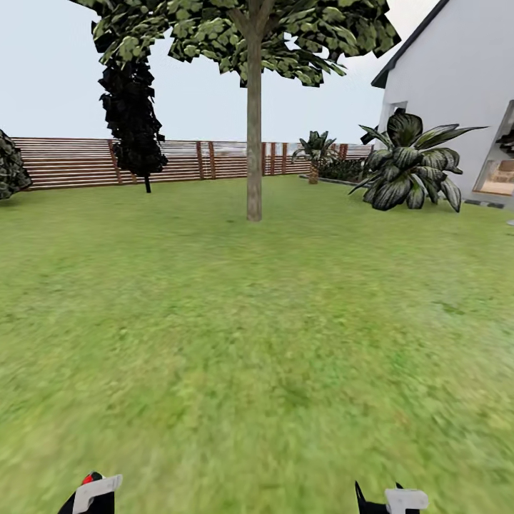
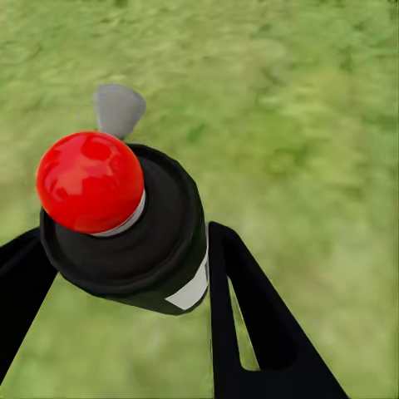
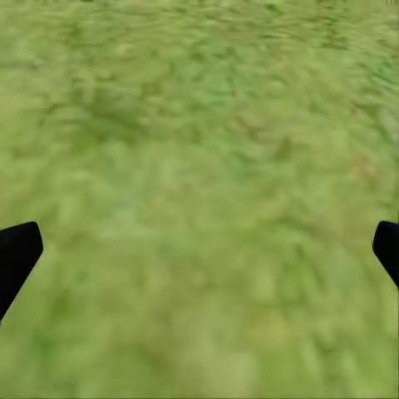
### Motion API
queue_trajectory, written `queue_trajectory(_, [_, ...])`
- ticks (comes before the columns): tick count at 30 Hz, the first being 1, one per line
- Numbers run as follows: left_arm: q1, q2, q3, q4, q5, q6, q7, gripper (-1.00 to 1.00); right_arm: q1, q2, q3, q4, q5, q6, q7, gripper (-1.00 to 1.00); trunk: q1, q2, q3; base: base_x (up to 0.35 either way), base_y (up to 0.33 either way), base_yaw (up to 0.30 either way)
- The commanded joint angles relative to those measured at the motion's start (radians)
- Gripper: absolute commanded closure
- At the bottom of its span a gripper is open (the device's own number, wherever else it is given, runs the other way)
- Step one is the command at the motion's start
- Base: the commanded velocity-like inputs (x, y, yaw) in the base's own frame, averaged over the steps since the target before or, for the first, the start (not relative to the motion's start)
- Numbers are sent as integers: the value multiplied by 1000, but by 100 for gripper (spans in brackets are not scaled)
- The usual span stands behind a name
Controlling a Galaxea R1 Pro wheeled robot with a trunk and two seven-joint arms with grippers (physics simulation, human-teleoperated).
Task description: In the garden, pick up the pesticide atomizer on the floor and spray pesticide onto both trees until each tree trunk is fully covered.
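Pesticide atomizer [image 2: 133,229] sits clamped in my left hand [image 2: 125,274], its black body pressed between the two dark fingers [image 2: 249,324] with the white band showing on one side and the round red tip [image 2: 90,181] pointing toward the wrist camera; a small grey tab pokes out just past the red tip. On the head camera I see that same red tip [image 1: 91,478] peeking over the left hand [image 1: 93,496] at the lower edge, low over the lawn [image 1: 257,321]. My right hand [image 1: 391,500] hangs at the lower edge on the other side, and through its wrist camera the two black fingertips [image 3: 17,253] stand far apart at the borders with nothing but grass between them, so that hand is released and empty. Ahead, well apart from both hands, one tree [image 1: 254,107] rises from the grass with a bare grey-tan trunk [image 1: 254,143] and jagged foliage high up. Behind it runs the reddish slat fence [image 1: 71,163], with a dark columnar shrub [image 1: 133,121] in front of it. A big broad-leaved plant [image 1: 410,168] grows beside the white house [image 1: 457,93].
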Motion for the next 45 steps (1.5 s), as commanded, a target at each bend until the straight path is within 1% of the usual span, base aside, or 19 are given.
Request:
queue_trajectory(1, [-1, 0, 1, 1, 0, -3, 1, 100, -1, 0, -3, 1, 6, -3, 0, -100, 0, 0, -1, 338, 0, 0])
queue_trajectory(45, [-1, 0, 1, 2, 0, -3, 1, 100, -1, 0, -2, 1, 6, -3, 0, -100, 0, 0, -1, 338, 0, 0])
